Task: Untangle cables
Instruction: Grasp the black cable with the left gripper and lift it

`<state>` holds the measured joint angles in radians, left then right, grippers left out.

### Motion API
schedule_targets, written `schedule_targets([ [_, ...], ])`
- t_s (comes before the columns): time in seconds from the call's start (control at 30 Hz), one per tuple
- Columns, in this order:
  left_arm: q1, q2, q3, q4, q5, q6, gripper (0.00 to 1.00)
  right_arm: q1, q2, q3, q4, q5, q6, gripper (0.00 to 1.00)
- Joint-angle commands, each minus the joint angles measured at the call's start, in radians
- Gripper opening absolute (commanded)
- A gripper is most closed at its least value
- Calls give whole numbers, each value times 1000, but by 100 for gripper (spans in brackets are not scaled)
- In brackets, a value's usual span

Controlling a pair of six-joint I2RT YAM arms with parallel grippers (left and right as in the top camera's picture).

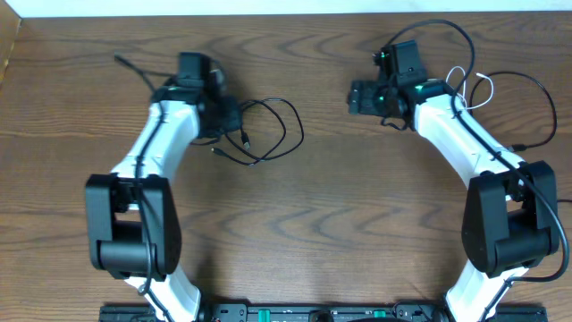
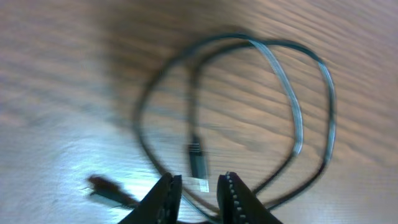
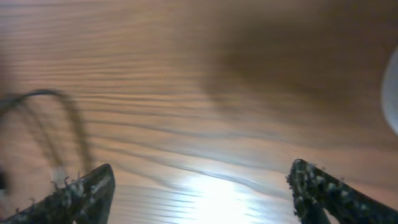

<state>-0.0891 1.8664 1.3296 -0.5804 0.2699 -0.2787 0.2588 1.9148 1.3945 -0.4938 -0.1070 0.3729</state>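
Seemingly two black cables (one looped), one white cable

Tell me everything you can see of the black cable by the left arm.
The black cable is thin and glossy, looking plastic-sheathed. It lies slack in two loose overlapping loops, flat on the wooden table. One plug, dark with a pale tip, lies just ahead of the left gripper, whose jaws stand narrowly parted. The other plug lies off to one side. Whether the jaws touch the cable is unclear.
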Motion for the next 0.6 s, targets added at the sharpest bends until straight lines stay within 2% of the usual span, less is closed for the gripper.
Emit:
schedule_targets([
  [0.0,-98,3,10,-43,-112,64,32,-26,2,-5,-55,171,-12,91],
  [0.13,-178,4,7,-104,-209,72,49,-50,2,-7,-94,194,-11,95],
  [0.2,-210,4,-3,-107,-214,127,59,-55,2,-8,-94,195,-15,95],
  [0.23,-232,4,-10,-108,-213,167,69,-56,2,-8,-94,195,-15,96],
  [0.27,-245,4,-15,-108,-211,196,73,-55,2,-8,-93,195,-15,97],
  [0.37,-273,5,-34,-105,-211,266,79,-55,2,-8,-93,195,-14,98],
  [0.57,-313,10,-108,-37,-200,406,80,-55,2,-8,-93,194,-15,99],
])
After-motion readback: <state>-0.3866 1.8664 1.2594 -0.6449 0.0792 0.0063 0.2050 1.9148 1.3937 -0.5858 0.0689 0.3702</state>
